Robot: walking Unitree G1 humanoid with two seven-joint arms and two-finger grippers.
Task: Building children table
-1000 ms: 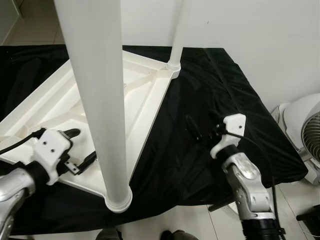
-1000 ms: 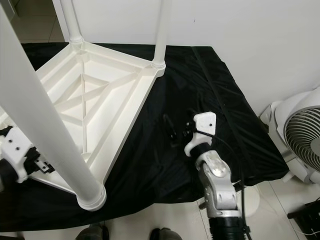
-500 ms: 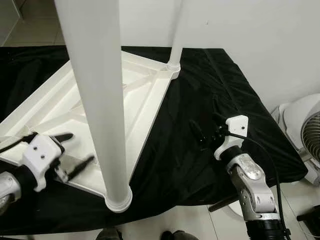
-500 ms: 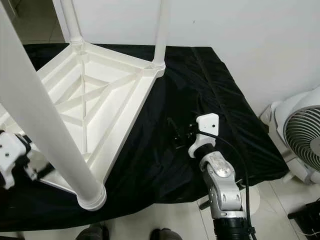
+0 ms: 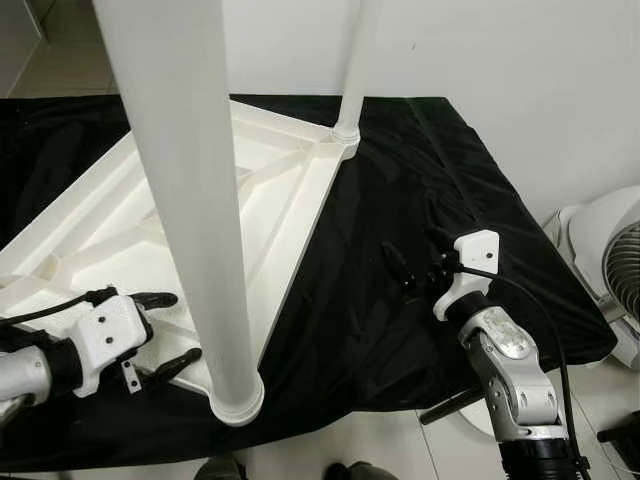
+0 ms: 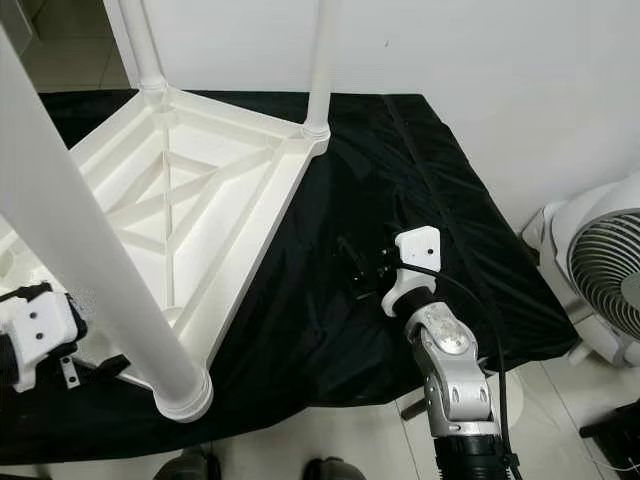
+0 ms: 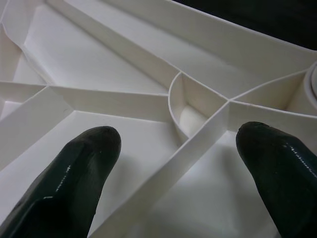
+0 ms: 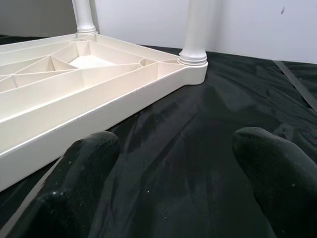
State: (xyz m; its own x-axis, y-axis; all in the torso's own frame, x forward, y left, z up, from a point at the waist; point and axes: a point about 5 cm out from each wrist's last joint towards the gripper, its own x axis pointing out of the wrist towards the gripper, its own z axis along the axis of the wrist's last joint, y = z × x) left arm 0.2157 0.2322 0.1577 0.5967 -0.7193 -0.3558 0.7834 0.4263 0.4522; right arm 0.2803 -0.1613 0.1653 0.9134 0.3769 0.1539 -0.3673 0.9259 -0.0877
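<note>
- White plastic is what we have nearest us: the closest leg (image 5: pixel 190 210) of the upturned table top (image 6: pixel 180 190) rises straight past our head, seated in its socket at the near corner (image 5: pixel 237 405).
- Our left gripper (image 5: pixel 165 330) sits just beside that leg's foot, over the near edge of the ribbed underside. Its two fingers (image 7: pixel 69 173) are spread wide apart with nothing between them, one either side of a thin rib (image 7: pixel 163 173).
- Our right gripper (image 5: pixel 405 272) hovers low over the black cloth (image 5: pixel 400 200), near the table top's right edge but clear of it. Its fingers (image 8: pixel 84 168) are likewise parted and empty.
- Further back, a second leg (image 5: pixel 355 60) stands in the right-hand corner, and a third (image 6: pixel 140 40) stands at the far left corner. All three look upright.
- Off to our right a white fan (image 6: pixel 600 270) stands on the floor, beside the cloth-covered surface.
- We judge the job to be at the checking or seating stage for the near leg. To do it well, we should close the left fingers squarely round the leg low down, not on the thin ribs, which may flex.
- We would brace the frame's edge with the right gripper first, so the top does not slide on the slippery cloth while we press or twist.
- We should watch the collar at the socket: a gap there would mean the leg is not fully home.
</note>
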